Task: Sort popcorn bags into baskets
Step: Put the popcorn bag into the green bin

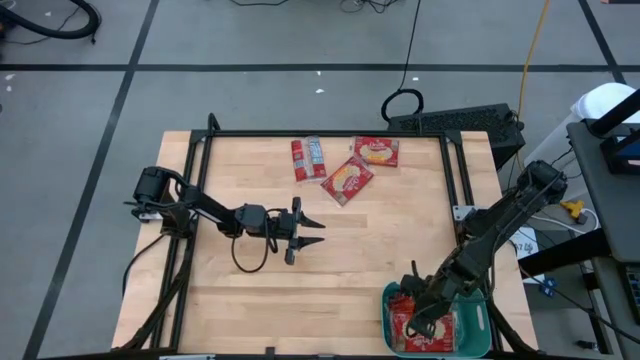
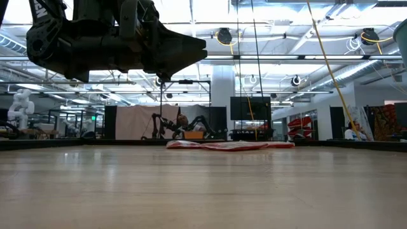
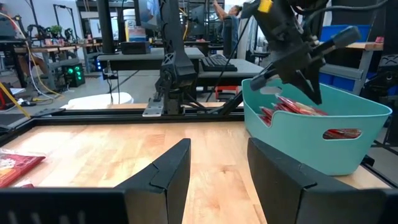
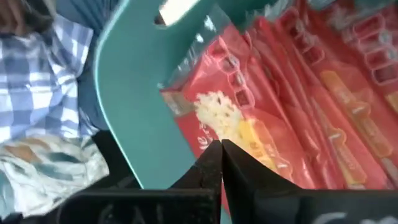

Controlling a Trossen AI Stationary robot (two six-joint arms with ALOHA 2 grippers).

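Three red popcorn bags (image 1: 347, 180) lie flat at the worktop's far edge; more fill the teal basket (image 1: 477, 322), where the right end effector (image 1: 425, 304) hovers, fingers together. The left end effector (image 1: 308, 233) gapes mid-worktop.

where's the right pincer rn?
High view: the right pincer is over the teal basket at the table's near right corner, above the red popcorn bags piled inside.

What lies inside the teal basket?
The teal basket holds red popcorn bags, with the right gripper above them. Bags underneath are covered, so their number is hidden.
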